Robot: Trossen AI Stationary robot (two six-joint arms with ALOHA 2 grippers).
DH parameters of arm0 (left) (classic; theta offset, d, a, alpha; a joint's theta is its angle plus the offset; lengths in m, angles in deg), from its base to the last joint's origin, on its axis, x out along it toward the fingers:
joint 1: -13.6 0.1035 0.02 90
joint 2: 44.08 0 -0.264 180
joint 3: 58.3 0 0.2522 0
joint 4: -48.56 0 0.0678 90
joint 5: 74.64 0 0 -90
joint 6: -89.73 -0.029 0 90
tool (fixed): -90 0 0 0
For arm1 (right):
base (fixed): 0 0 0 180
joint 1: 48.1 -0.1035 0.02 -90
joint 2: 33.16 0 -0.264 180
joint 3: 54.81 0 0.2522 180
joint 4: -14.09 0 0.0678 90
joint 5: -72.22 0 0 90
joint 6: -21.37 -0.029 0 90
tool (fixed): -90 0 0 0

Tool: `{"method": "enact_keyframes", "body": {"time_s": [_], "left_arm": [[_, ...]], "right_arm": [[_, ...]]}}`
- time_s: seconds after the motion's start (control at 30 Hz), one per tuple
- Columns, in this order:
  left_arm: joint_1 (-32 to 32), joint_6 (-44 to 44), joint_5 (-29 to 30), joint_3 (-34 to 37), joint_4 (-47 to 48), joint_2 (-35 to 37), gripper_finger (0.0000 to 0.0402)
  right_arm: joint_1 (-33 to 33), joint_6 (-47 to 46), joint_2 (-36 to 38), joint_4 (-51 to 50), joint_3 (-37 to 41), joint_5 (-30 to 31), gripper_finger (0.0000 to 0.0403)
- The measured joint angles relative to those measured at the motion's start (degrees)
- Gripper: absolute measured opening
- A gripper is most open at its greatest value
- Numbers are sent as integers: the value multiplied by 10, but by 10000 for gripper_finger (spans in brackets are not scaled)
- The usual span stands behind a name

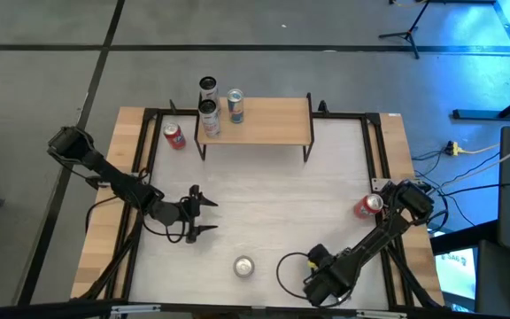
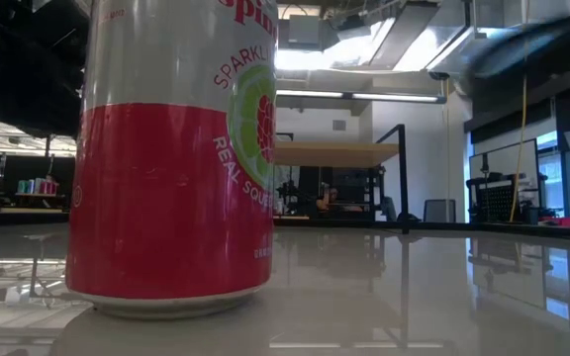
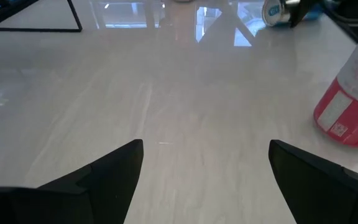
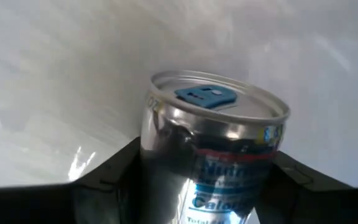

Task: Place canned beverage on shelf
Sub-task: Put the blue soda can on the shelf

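Note:
The shelf (image 1: 264, 120) stands at the table's far side, with three cans (image 1: 207, 115) (image 1: 235, 105) on its left end. At the table's right side, a silver can with a blue tab (image 4: 213, 143) (image 1: 367, 206) sits between the fingers of my right gripper (image 1: 377, 206), which is shut on it. My left gripper (image 1: 197, 213) (image 3: 205, 146) hovers open over bare tabletop at centre-left. A pink-and-white can (image 1: 243, 266) (image 2: 171, 158) stands upright near the front edge. My right gripper pinches the silver can's body between its two fingers, one on each side wall (image 4: 149, 158), well below the top rim. It comes at the can from above. The can's top shows beyond the fingers. The gripper hides its lower end, so I cannot tell whether it rests on the table.
A red can (image 1: 174, 136) stands on the table left of the shelf, and one of the cans on the shelf stands at its far edge. A black frame (image 1: 370, 142) runs along the table's sides. The middle of the tabletop (image 1: 282, 204) is bare.

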Motion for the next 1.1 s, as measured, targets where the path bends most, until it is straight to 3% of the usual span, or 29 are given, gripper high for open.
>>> {"method": "enact_keyframes", "body": {"time_s": [0.13,0.33,0.43,0.6,0.77,0.87,0.97,1.1], "left_arm": [[0,1,0,0,-30,0,337],[0,-17,1,0,-42,0,337],[0,-21,1,0,-36,0,337],[4,-49,2,0,-37,0,337],[23,-81,3,0,-50,0,337],[36,-102,3,0,-55,0,337],[52,-117,3,0,-64,0,337],[71,-119,2,0,-64,0,337]], "right_arm": [[1,50,3,-41,-42,76,216],[23,161,26,-107,-86,296,216],[51,225,45,-94,-64,396,216],[121,362,77,-43,3,506,216],[202,500,138,117,103,589,216],[244,650,183,344,191,552,216],[292,793,206,607,292,412,216],[351,886,204,893,380,242,216]]}}
